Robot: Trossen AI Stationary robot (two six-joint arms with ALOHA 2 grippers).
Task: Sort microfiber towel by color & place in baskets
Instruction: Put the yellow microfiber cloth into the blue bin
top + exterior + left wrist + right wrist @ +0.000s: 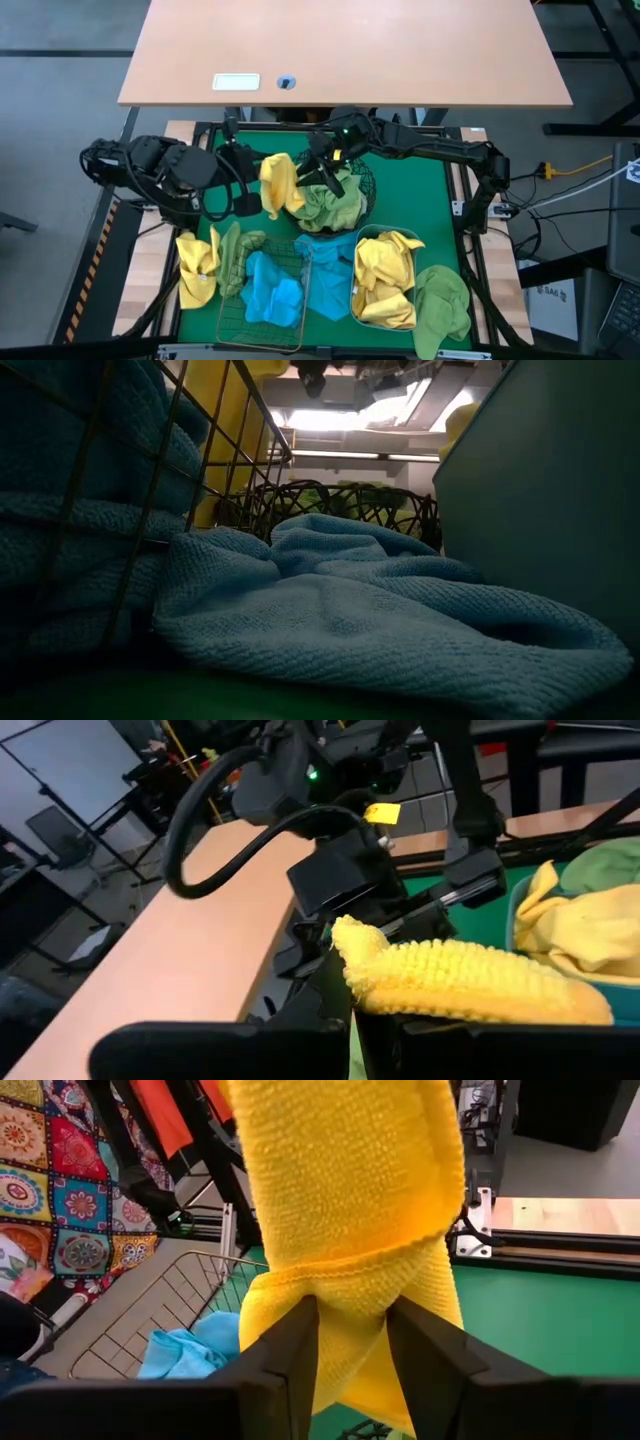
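Towels, soft and limp, sag from any pinch, so a bunched fold is the safest hold. Tub [352, 300] at five o'clock holds yellow ones; copper basket [228, 318] at seven holds blue. At centre, both tools share one hanging yellow towel [279, 184]: left tool [247, 188] is fully clamped on it, right tool [352, 1342] is part open around its gathered middle over the bowl [368, 190].

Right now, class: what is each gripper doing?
Left gripper: shut on the yellow towel.
Right gripper: part open around the same yellow towel, above the black mesh bowl.
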